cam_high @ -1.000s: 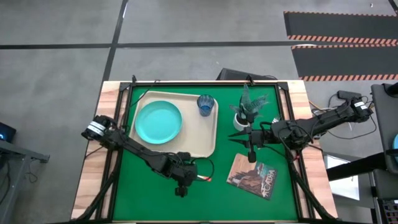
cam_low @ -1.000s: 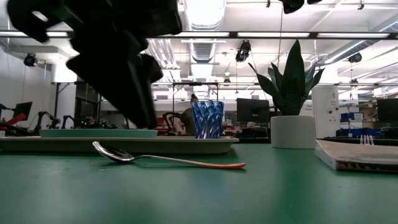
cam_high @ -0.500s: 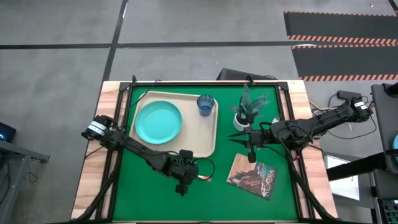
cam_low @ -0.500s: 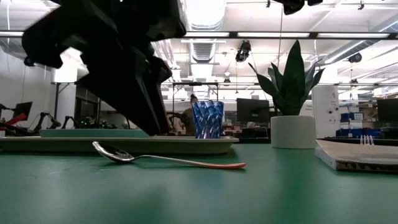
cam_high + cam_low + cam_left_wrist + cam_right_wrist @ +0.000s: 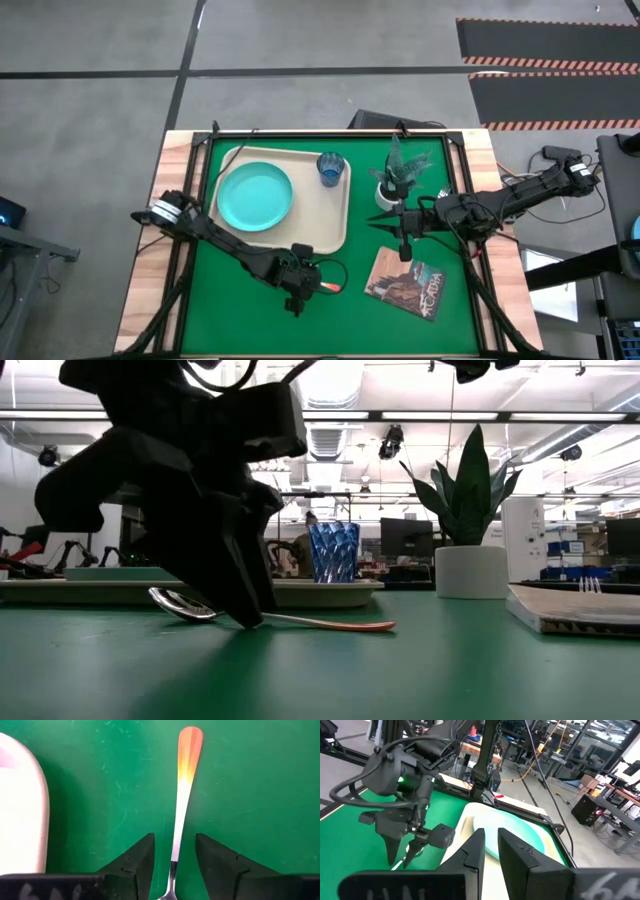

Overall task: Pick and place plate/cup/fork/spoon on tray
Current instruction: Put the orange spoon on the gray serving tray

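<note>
Lying on green felt (image 5: 250, 310), the spoon (image 5: 183, 795); workshop behind.

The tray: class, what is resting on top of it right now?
The tray carries the plate and the cup. No cutlery lies on it; the spoon is on the green mat between the left gripper fingers.

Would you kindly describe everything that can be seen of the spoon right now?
The spoon is small, with a shiny silver metal bowl and stem and a red-orange handle end. It lies flat on the green table, just off the tray and outside its rim. The open left gripper has its fingers on either side of the stem, tips down at the table; whether they touch the spoon is unclear.
</note>
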Robot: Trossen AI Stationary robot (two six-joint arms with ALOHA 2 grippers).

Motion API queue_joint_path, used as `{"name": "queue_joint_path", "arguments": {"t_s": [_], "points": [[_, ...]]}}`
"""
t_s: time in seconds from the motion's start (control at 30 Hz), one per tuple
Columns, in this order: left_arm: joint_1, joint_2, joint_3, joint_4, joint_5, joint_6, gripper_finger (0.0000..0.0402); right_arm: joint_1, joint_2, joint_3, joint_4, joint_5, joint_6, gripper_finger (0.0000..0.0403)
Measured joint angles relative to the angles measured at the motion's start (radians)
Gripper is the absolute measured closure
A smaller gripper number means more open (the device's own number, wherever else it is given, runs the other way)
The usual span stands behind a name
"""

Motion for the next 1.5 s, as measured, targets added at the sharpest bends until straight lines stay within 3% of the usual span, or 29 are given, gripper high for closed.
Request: {"name": "queue_joint_path", "arguments": {"t_s": [0.2,0.57,0.77,0.97,1.17,1.33,1.5], "points": [[0.000,0.001,0.000,-0.001,0.002,0.000,0.0293,0.000,0.000,0.000,-0.002,0.000,0.000,0.0360],[0.000,0.001,0.000,-0.007,0.005,-0.002,0.0392,0.000,0.000,0.000,-0.003,0.000,0.006,0.0360],[-0.003,-0.004,0.001,-0.010,0.010,0.020,0.0398,0.000,0.000,0.000,0.003,0.000,0.031,0.0360],[-0.015,-0.064,0.043,-0.016,0.078,0.183,0.0400,0.000,0.000,0.000,0.004,0.000,0.094,0.0360],[-0.018,-0.154,0.091,-0.166,0.091,0.347,0.0400,-0.002,0.004,0.000,-0.002,0.000,0.327,0.0360],[-0.018,-0.195,0.142,-0.378,0.026,0.486,0.0401,-0.002,0.062,0.000,-0.042,-0.010,0.628,0.0360],[-0.018,-0.200,0.189,-0.478,-0.047,0.672,0.0401,-0.002,0.166,0.000,-0.012,-0.120,0.831,0.0360]]}}
